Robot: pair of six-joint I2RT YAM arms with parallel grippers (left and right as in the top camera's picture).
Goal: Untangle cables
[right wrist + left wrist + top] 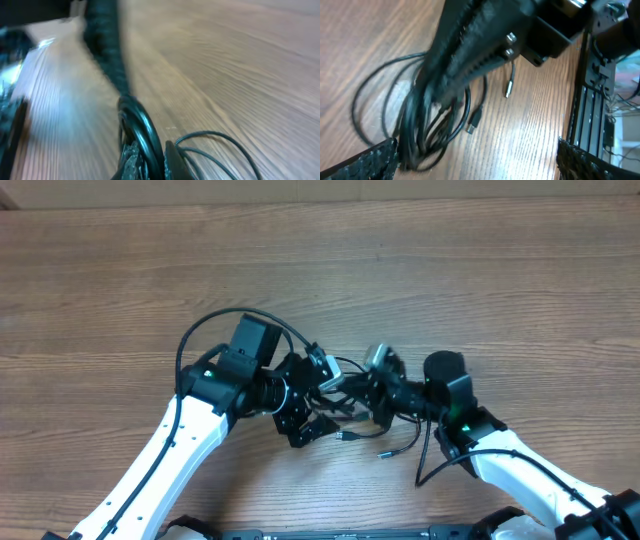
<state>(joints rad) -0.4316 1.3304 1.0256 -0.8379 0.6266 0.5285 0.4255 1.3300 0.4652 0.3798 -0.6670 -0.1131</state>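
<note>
The left fingers [370, 161] stand wide open, thin black plug-ended cables [436, 125] between them; the right fingers [131, 159] pinch these cables.

The overhead view looks straight down at the table [400, 260]; both wrist views sit low and close, sharing the cables [415, 135].

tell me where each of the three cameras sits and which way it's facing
Overhead: fixed above the brown wooden table, looking straight down; both white arms show, left gripper and right gripper close together over the tangled thin black cables.
Left wrist: on the left arm, looking down past its own open fingers at the cable loops.
Right wrist: low on the right arm, looking along the tabletop; its fingers pinch a cable.
Shared: overhead and left wrist both show the small plug ends.
</note>
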